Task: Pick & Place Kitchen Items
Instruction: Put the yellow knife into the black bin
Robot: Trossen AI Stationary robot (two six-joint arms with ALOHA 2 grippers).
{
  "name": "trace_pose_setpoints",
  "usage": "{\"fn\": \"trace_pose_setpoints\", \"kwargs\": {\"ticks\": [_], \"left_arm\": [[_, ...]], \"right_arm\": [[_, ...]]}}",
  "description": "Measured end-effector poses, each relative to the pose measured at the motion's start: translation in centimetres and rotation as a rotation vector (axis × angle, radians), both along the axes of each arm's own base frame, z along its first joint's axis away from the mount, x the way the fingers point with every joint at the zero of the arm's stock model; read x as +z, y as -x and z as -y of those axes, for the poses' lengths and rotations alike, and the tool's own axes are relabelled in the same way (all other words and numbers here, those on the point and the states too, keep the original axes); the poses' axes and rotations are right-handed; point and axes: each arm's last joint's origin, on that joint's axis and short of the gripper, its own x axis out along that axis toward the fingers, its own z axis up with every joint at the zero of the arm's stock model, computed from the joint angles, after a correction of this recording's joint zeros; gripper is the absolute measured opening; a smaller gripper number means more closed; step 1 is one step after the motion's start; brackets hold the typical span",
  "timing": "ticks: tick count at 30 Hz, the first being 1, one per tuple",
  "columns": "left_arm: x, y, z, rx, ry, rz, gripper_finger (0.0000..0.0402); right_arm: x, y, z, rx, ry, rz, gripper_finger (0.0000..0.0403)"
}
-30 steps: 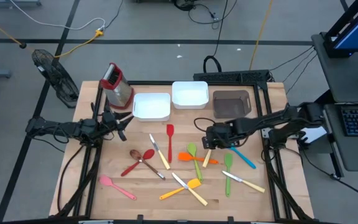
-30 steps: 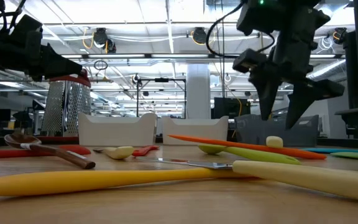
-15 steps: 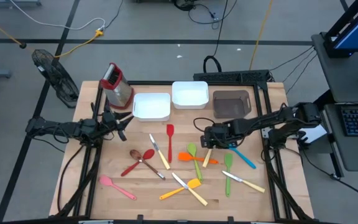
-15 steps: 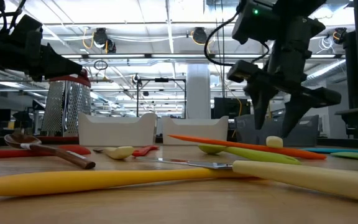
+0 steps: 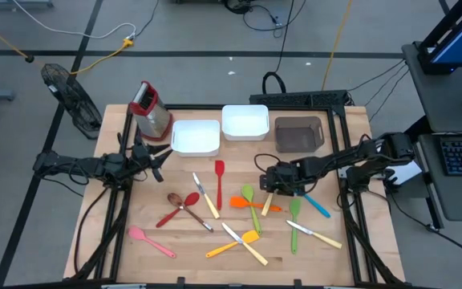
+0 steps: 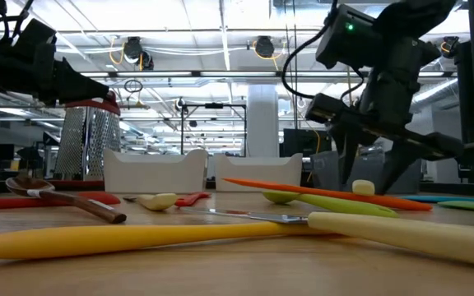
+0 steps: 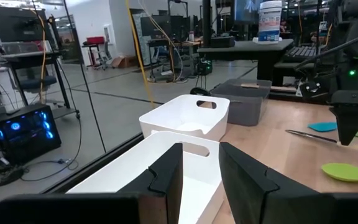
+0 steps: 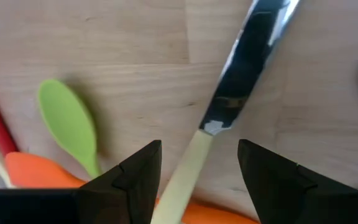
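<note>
A pale-handled steel knife [image 8: 229, 93] lies flat on the wooden table [image 5: 119, 225] right of centre, beside a green spoon [image 8: 70, 124] and an orange spatula [image 8: 42, 171]. My right gripper [image 8: 199, 149] slants down over it, open. One finger stands on each side of the knife where the blade meets the handle, close above the wood [image 6: 364, 177]. In the high view it hides the blade, and only the handle [image 5: 267, 201] shows. My left gripper [image 5: 160, 156] waits level at the table's left, open and holding nothing [image 7: 201, 174].
Two white trays [image 5: 195, 136] [image 5: 245, 122] and a dark tray [image 5: 298, 133] line the far edge, with a red-topped metal box [image 5: 151, 111] at far left. Several more utensils lie across the middle and near side: a red spatula [image 5: 219, 181], a pink one [image 5: 151, 241], a blue one [image 5: 315, 205].
My right gripper has sunk toward the table over the knife and rolled about its own pointing line, so its fingers now straddle the knife. The gap between the fingers looks the same. No utensil has moved.
</note>
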Motion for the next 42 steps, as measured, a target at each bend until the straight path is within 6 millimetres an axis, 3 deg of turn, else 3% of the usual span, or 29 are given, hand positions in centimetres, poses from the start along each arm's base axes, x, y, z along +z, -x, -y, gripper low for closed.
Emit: {"fn": "trace_pose_setpoints", "kwargs": {"ticks": [10,20,36,42], "left_arm": [[0.0,0.0,0.0,0.000,-0.003,-0.002,0.0106],[0.0,0.0,0.0,0.000,-0.003,-0.002,0.0106],[0.0,0.0,0.0,0.000,-0.008,-0.005,0.0106],[0.0,0.0,0.0,0.000,-0.031,-0.018,0.0106]], "right_arm": [[-0.1,-0.1,0.0,-0.019,-0.004,0.006,0.0208],[-1.9,-0.7,-0.2,-0.034,-0.013,-0.042,0.0202],[-2.7,0.1,-0.1,-0.074,0.044,-0.144,0.0048],[-2.7,0.1,0.0,-0.075,0.052,-0.145,0.0032]]}}
